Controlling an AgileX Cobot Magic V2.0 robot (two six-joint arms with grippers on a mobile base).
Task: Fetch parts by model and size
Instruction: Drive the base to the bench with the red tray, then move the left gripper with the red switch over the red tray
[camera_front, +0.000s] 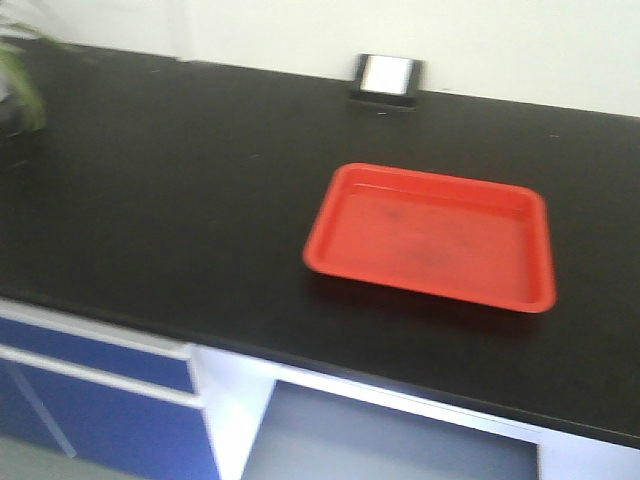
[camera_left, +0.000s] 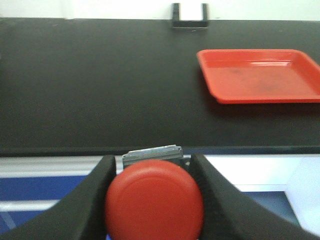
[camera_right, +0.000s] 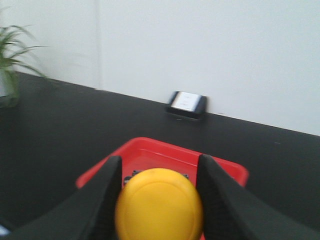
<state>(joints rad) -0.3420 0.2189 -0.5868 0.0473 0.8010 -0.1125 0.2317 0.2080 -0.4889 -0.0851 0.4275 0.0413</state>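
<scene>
Switches sit clamped, one in each arm. Our left jaws grip the red-capped switch (camera_left: 154, 200) short of the worktop's (camera_front: 180, 200) front edge, and our right jaws grip the yellow-capped switch (camera_right: 159, 205) over the red tray's (camera_front: 430, 235) near rim. We judge both light and rigid, with slick domed caps; a hold on the block base seems safest.

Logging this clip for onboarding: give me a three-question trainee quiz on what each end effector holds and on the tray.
1. True or false: the red tray is empty.
2. Which end effector grips the yellow-capped switch?
3. The left end effector grips: A) red-capped switch, B) yellow-capped switch, C) nothing.
Key: 1 true; 2 the right end effector; 3 A.
</scene>
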